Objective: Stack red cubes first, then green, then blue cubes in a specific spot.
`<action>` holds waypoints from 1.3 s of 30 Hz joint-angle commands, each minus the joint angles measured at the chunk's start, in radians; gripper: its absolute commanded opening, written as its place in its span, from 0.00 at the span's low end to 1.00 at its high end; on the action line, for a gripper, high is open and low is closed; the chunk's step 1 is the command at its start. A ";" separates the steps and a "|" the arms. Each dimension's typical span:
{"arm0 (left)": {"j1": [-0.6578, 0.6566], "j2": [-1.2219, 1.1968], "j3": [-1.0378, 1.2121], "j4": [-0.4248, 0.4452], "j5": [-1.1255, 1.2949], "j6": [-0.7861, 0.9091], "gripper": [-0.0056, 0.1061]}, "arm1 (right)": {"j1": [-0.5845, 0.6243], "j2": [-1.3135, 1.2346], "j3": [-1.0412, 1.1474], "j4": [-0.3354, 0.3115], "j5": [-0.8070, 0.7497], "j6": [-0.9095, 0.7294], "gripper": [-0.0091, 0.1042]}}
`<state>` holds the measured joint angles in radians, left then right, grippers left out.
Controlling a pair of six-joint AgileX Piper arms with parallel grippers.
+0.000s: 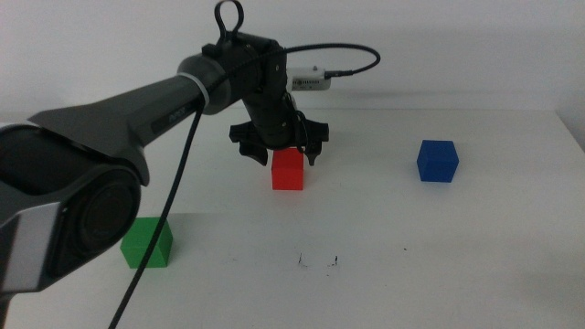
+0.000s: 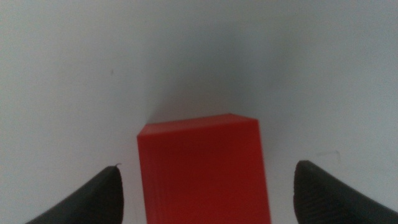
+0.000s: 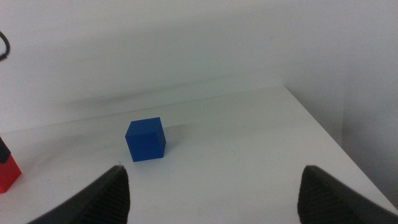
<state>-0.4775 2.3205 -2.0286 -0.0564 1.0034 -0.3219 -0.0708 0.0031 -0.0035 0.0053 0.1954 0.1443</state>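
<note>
Sitting on the white table (image 1: 475, 247) toward its far edge, about midway across, the red cube (image 1: 287, 170) is resting flat on the surface with the left gripper (image 1: 279, 151) poised directly over it. In the left wrist view the red cube (image 2: 204, 168) is lying between the two dark jaws, which are standing spread apart with white table showing on both sides of the cube, so the gripper is released and not grasping anything. The pen marks of the target spot (image 1: 317, 262) are lying nearer the front edge, well apart from the red cube. The green cube (image 1: 147, 241) is sitting toward the front left, partly behind the left arm's cable. The blue cube (image 1: 437, 161) is sitting toward the far right, well apart from the others. The right gripper (image 3: 214, 193) is waiting off to the right side, its jaws standing wide apart and empty, looking toward the blue cube (image 3: 145, 139).
</note>
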 commanded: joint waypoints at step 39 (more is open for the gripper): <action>-0.288 -0.350 0.642 0.241 -0.324 -0.648 0.12 | -0.006 -0.003 0.003 -0.005 -0.012 -0.005 0.90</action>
<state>-0.7604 1.9631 -1.3861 0.1962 0.7002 -0.9578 -0.0708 0.0031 -0.0035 0.0053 0.1954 0.1443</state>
